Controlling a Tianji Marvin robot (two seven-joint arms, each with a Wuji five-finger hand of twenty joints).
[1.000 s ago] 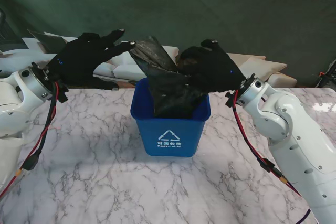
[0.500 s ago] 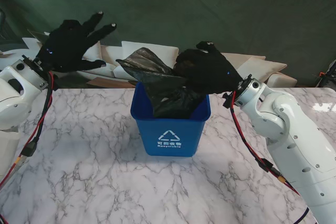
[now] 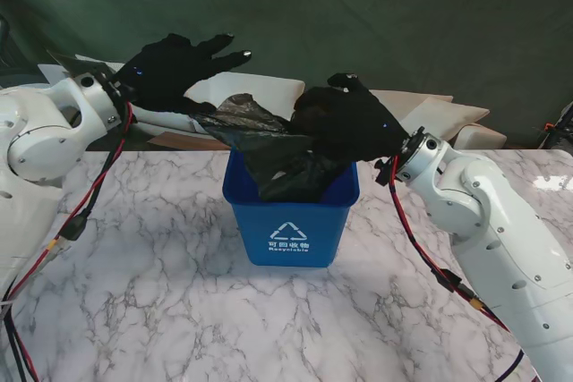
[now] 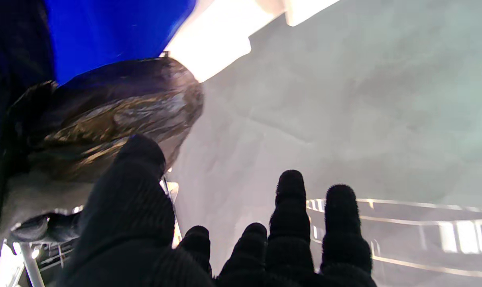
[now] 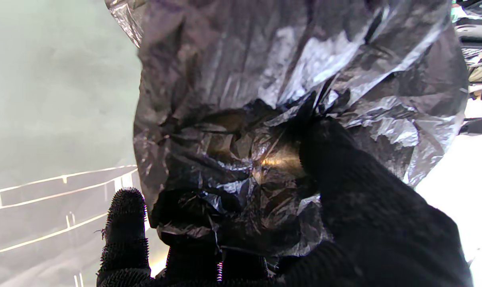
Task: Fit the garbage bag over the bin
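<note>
Garbage bag (image 3: 269,145) film is seen from the stand bunched inside the blue recycling bin (image 3: 291,216) on the marble table (image 3: 161,310), one flap spilling past the rim toward ten o'clock. That flap is not gripped: the left hand (image 3: 175,64) is spread and released above it.

Through the left wrist, splayed fingers (image 4: 290,207) are shown beside the flap.

Through the right wrist, the right hand (image 5: 344,207) is clenched on film. If pulled one-sidedly, the bag could slip out or the bin could tip.
</note>
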